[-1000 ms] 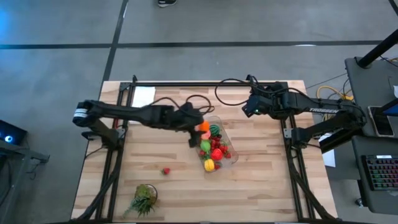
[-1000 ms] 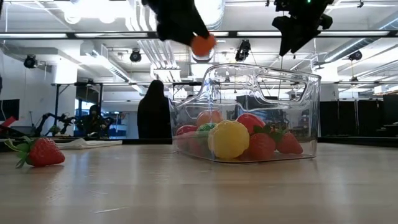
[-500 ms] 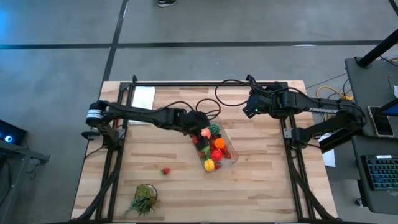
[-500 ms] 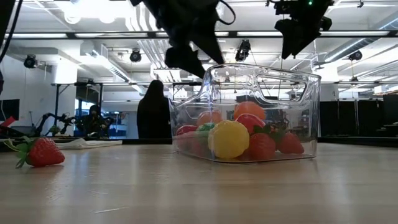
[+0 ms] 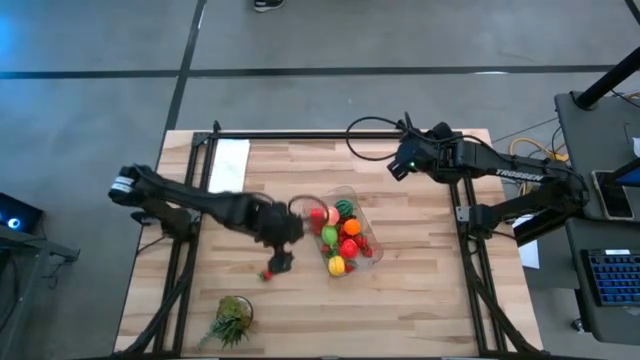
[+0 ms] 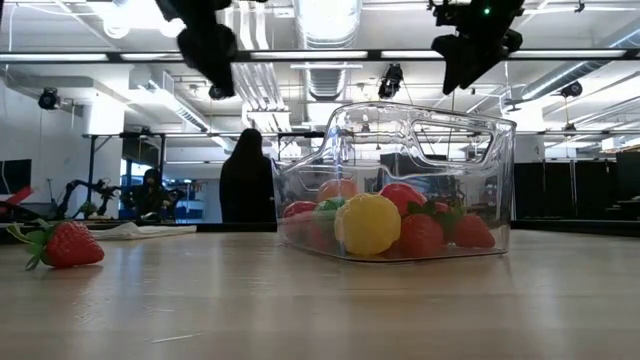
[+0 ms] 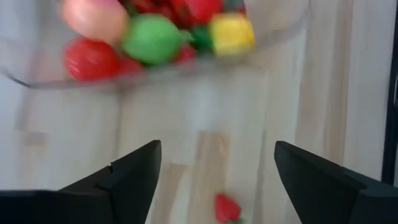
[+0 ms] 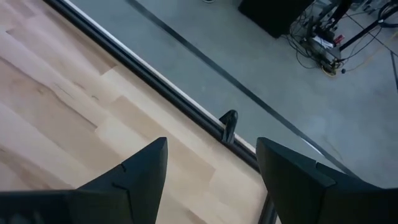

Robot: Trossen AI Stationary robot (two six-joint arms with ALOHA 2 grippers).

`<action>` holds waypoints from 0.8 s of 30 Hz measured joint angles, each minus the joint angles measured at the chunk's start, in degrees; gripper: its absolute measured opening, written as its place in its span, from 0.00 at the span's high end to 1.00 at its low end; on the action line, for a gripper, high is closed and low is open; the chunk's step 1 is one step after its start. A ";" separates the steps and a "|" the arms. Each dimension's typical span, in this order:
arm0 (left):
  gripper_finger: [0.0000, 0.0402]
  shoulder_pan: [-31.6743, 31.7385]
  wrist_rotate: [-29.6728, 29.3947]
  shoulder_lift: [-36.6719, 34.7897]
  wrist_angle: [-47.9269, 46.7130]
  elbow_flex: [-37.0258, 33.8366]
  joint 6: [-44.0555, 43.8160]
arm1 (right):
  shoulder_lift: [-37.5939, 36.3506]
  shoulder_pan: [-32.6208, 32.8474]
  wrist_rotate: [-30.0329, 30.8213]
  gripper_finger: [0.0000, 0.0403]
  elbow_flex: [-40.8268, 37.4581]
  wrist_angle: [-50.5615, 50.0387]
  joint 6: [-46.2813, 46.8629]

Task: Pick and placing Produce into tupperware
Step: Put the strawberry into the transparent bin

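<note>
The clear tupperware [image 5: 346, 238] stands at mid-table with several red, green, yellow and orange produce pieces inside [image 6: 370, 222]. One red strawberry [image 5: 266, 275] lies alone on the wood, to the container's near left [image 6: 64, 245]. My left gripper [image 5: 281, 261] hovers open just beside and above that strawberry [image 7: 227, 207], with nothing between its fingers [image 7: 217, 149]. My right gripper [image 5: 400, 166] hangs open and bare over the table's far right part [image 8: 211, 146], away from the container.
A leafy green tuft [image 5: 232, 320] lies near the table's near left edge. A white sheet of paper [image 5: 230, 156] rests at the far left corner. Black frame rails [image 5: 330, 135] run along the table's far edge and sides. A person stands in the room beyond [image 6: 246, 175].
My left gripper held an orange piece above the tupperware and let it go; the piece now lies inside with the others. The gripper then swung toward the table's near left, tipping more steeply downward, and now hangs by the lone strawberry.
</note>
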 joint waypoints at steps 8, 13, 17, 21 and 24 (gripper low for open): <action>0.27 -9.30 2.41 4.16 -0.33 -4.34 -1.88 | 0.02 -0.20 -0.15 0.41 -0.62 0.90 -0.20; 0.27 -12.41 5.94 5.11 -0.48 -5.84 -6.33 | 0.04 -0.24 -0.16 0.41 -0.74 1.16 -0.18; 0.27 -13.08 4.27 5.11 -0.31 -7.14 -8.82 | 0.04 -0.24 -0.16 0.41 -0.74 2.32 -0.37; 0.27 -13.14 3.93 5.11 0.52 -10.19 -13.35 | 0.04 -0.24 -0.16 0.41 -0.74 2.67 -0.59; 0.27 -13.14 3.80 5.11 3.07 -13.40 -16.85 | 0.07 -0.24 -0.16 0.41 -0.74 2.67 -0.59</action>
